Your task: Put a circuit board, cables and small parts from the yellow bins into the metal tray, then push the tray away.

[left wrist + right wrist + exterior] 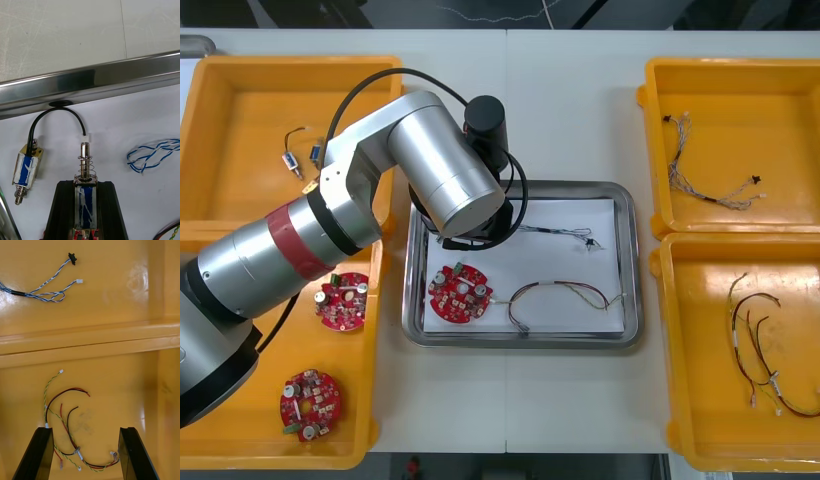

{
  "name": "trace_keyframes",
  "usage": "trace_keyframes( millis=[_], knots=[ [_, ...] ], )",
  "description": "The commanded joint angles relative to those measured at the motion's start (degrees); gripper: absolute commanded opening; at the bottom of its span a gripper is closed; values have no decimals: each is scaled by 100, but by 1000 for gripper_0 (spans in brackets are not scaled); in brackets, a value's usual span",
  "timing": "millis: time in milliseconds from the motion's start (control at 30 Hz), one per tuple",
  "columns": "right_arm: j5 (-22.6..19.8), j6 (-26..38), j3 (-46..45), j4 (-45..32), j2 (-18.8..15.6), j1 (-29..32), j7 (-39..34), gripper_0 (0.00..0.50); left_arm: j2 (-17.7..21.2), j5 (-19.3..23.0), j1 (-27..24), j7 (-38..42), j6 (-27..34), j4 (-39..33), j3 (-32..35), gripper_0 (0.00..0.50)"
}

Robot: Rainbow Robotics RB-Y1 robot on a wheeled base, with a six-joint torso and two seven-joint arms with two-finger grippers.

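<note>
The left arm (pixel 380 170) bends over the far left corner of the shiny steel tray (pixel 520 341). Its left gripper (pixel 85 184) is clamped on a small metal part (pixel 84 165), blue-wrapped and spring-tipped, above the white liner. A looping black cable (pixel 56 112) runs from a second part (pixel 26 170) just beside it. A round red circuit board (pixel 459 293) lies near the tray's left edge. The right gripper (pixel 85 431) hangs with fingers wide apart over thin red and yellow cables (pixel 63 408) in a smooth yellow bin (pixel 112 390).

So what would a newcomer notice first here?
The silver left arm slanting over the metal tray, left gripper shut on a small metal part over its white inside. Then the red circuit board in the tray's near left corner, and the right gripper open over cables in a yellow bin.
</note>
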Motion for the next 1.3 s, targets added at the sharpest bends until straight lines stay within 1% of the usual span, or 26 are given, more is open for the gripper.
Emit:
trace_keyframes(
  millis=[33, 400, 433, 467, 500, 567, 600, 633, 667, 867, 1033, 1167, 1300],
  knots=[
    [28, 18, -101, -395, 1, 251, -103, 500, -134, -176, 136, 319, -184, -34, -69, 1],
    [-60, 18, -145, -606, 27, 426, -95, 500, -125, -360, 295, 301, -254, -34, -69, 5],
    [-60, 18, -137, -606, 27, 426, -95, 500, -125, -360, 295, 310, -254, -34, -69, 7],
    [-69, 18, -137, -606, 27, 426, -95, 500, -125, -360, 295, 319, -254, -25, -69, 29],
    [-69, 18, -137, -606, 27, 426, -86, 500, -125, -360, 295, 319, -254, -25, -69, 74],
    [-86, 18, -137, -606, 27, 426, -86, 500, -125, -369, 295, 336, -254, -34, -69, 315],
    [-86, 18, -137, -606, 27, 426, -86, 500, -134, -369, 295, 336, -254, -34, -69, 351],
    [-95, 18, -137, -606, 27, 426, -77, 500, -125, -369, 295, 345, -254, -25, -69, 442],
    [-104, 18, -137, -606, 27, 426, -68, 500, -125, -369, 295, 345, -263, -34, -69, 500],
    [-148, 18, -128, -606, 27, 426, -60, 500, -125, -369, 295, 398, -272, -43, -69, 500],
    [-183, 18, -110, -606, 27, 426, -60, 500, -54, -395, 286, 451, -158, -236, -34, 500],
    [-209, 18, -101, -615, 27, 426, -51, 500, 25, -369, 286, 459, 256, -553, 168, 500],
    [-253, 18, -75, -677, 27, 426, -51, 500, 104, -211, 286, 468, 713, -895, 520, 500]
  ],
)
